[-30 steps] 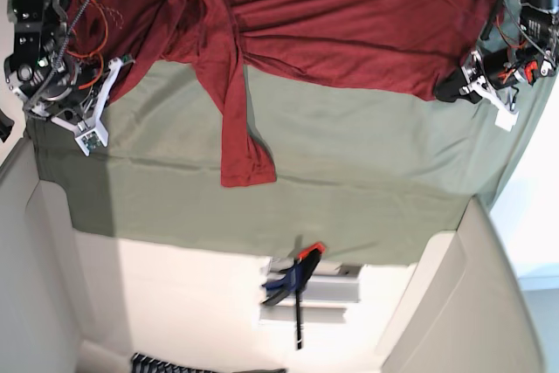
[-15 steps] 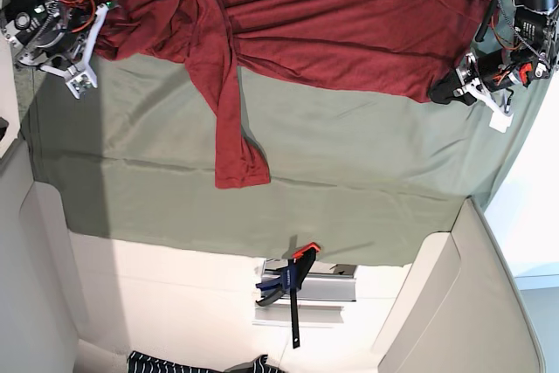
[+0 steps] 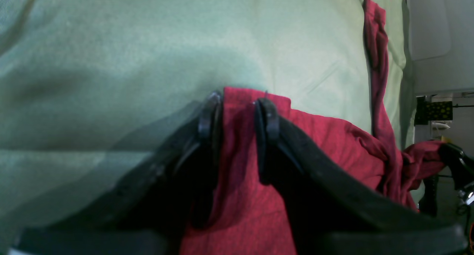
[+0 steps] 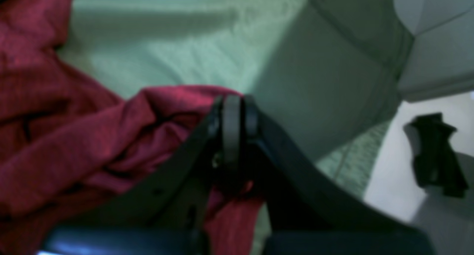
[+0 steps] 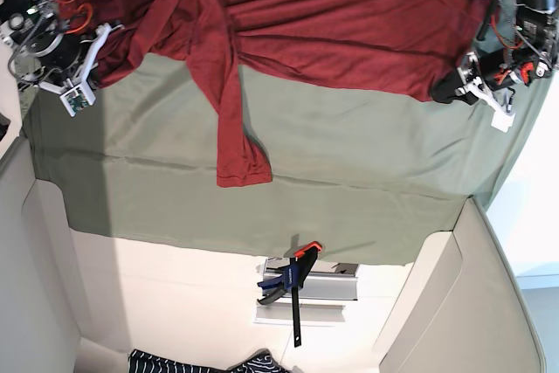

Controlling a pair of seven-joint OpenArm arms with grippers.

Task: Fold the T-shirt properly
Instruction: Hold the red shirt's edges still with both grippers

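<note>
Dipping back after a quick lift, the right end effector (image 4: 232,112) stays clenched on a bunched corner of the T-shirt (image 5: 349,24); the left end effector (image 3: 237,112) grips the hem, unmoved; the shirt lies spread along the far tabletop (image 5: 349,181), so the fold looks barely begun

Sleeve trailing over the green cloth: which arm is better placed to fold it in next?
Right, probably: its pincer grips the shirt nearer the sleeve; the left pincer holds the far corner.

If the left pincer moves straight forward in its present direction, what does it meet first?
Probably the green cloth, just past the T-shirt edge that the left pincer grips; depth unclear.
</note>
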